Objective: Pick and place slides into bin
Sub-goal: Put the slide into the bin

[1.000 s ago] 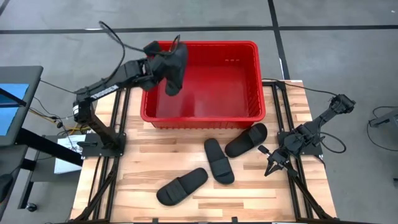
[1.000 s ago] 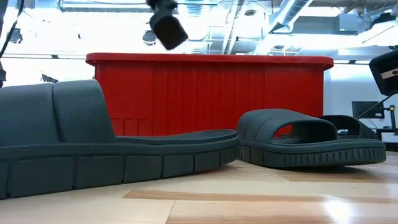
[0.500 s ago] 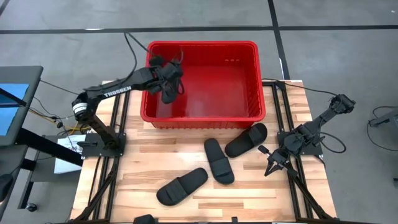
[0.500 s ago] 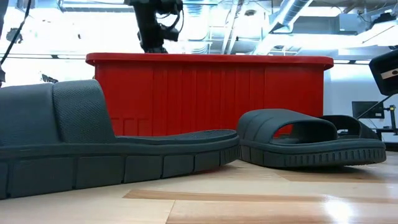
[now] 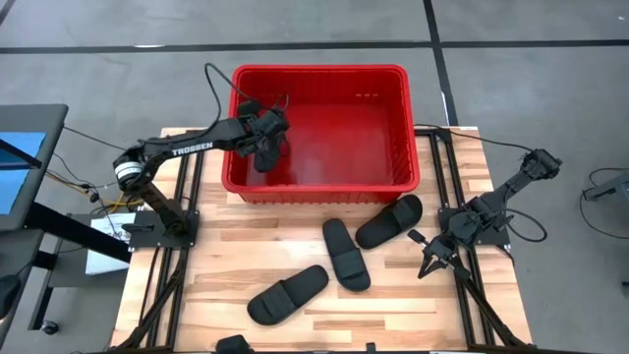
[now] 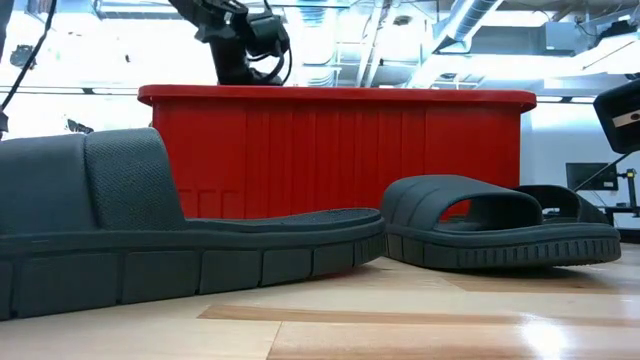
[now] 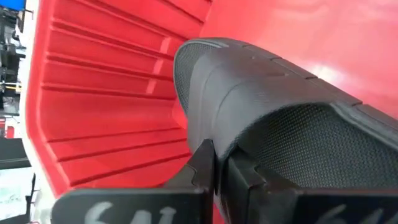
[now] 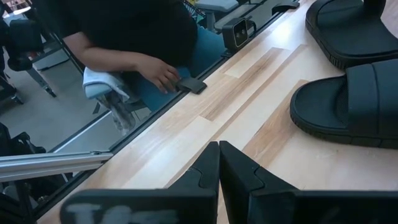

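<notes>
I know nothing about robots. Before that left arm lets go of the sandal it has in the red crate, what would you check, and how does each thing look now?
1. Left gripper shut on the held slide: ok.
2. Held slide inside the bin walls: ok.
3. Slide resting on the bin floor: cannot tell.
4. Bin floor under it free of other things: ok.
5. Right gripper parked at the table's right edge, jaws shut, away from the bin: ok.
6. Three slides waiting on the table: ok.
</notes>
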